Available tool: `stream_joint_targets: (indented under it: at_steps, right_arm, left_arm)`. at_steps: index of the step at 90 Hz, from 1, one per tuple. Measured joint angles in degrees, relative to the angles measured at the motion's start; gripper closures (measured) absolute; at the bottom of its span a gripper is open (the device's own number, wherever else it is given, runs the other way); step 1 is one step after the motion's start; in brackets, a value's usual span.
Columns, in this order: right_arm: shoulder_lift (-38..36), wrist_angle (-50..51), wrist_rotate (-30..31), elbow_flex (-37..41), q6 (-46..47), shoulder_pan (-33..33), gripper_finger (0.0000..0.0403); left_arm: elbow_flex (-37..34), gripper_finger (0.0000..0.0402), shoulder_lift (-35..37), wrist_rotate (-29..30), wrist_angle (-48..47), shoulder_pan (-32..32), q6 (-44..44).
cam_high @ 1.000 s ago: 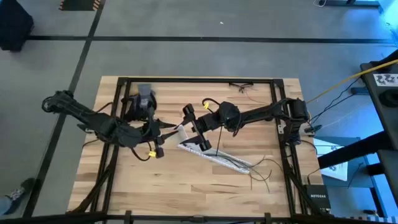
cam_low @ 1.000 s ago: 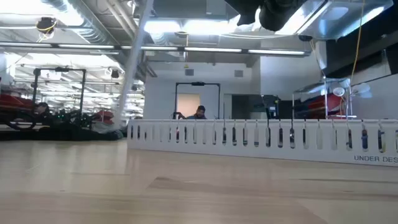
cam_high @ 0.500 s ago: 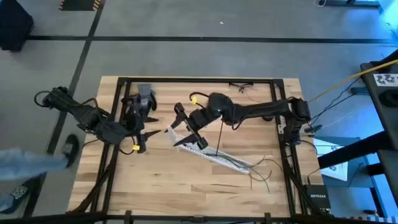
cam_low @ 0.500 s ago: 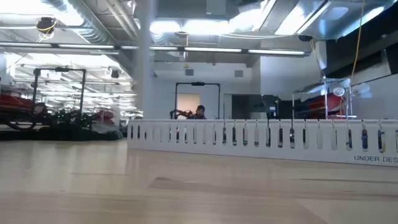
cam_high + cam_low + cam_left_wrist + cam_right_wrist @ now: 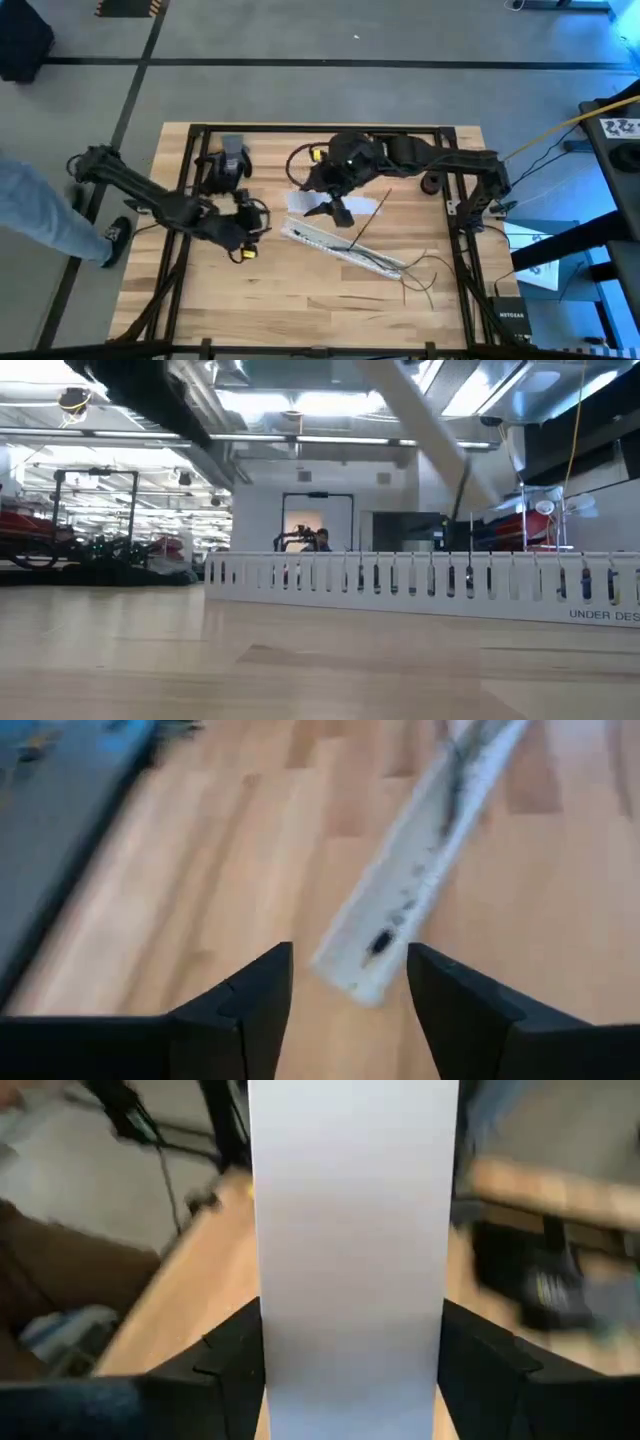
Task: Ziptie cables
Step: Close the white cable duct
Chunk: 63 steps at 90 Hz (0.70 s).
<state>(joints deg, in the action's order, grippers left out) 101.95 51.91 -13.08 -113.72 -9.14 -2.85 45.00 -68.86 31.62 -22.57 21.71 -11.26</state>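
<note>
**Right claw lifts a white strip; left claw open over the table**

The right gripper (image 5: 333,203) is above the middle of the wooden table (image 5: 300,290), toward the far side. Its fingers (image 5: 235,1355) are closed on the sides of a flat white strip (image 5: 350,1230), which fills the space between them in the right wrist view. From above, that strip (image 5: 335,203) shows as a pale piece held off the table, and a thin straight dark line, possibly the ziptie (image 5: 366,220), slants down from it toward the near left; whether it is gripped cannot be told.

The left gripper (image 5: 250,225) is left of centre, its fingers (image 5: 240,1005) parted with nothing between them. Beyond them lies the end of a long white slotted strip (image 5: 420,890) on the table. From above, this strip (image 5: 340,248) runs from the centre toward the near right.

The cables (image 5: 425,275) lie in a loose tangle at the strip's near-right end, some trailing along inside it.

A small grey object (image 5: 232,155) sits at the far left of the table. A person's leg (image 5: 40,210) and shoe show on the floor left of the table.
</note>
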Motion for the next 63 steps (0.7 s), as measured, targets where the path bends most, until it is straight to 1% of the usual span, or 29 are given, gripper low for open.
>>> stream_joint_targets:
  at_steps: [11, 25, 35, 42, 48, 54, 63]
  right_arm:
    - [0.0, 2.61, 3.08, 3.0, 2.21, -2.27, 0.0174]
    - [0.11, 2.29, 3.72, 10.12, 5.79, -5.23, 0.0173]
    - [0.09, 1.86, 5.92, 16.17, 8.63, -7.16, 0.0173]
    - [0.15, 2.18, 7.96, 20.28, 10.94, -8.49, 0.0173]
    - [0.15, 2.16, 9.96, 23.22, 13.14, -9.68, 0.0173]
    - [0.15, 2.22, 11.97, 25.76, 15.19, -10.96, 0.0173]
    - [0.15, 2.39, 14.86, 28.34, 17.81, -13.03, 0.0173]
  left_arm:
    - [-1.85, 0.021, -6.06, -8.03, 8.67, -5.2, 7.61]
    - [-1.89, 0.021, -13.89, -17.84, 15.75, -10.85, 15.1]
    - [-1.89, 0.021, -18.03, -23.33, 18.56, -13.04, 17.81]
    - [-1.89, 0.0212, -20.15, -24.86, 18.96, -13.72, 18.39]
    - [-1.89, 0.0225, -21.35, -25.29, 18.92, -13.95, 18.84]
    - [-1.89, 0.0249, -22.3, -25.28, 18.98, -13.96, 18.85]
    - [-1.89, 0.0299, -22.9, -25.29, 17.97, -13.92, 18.18]
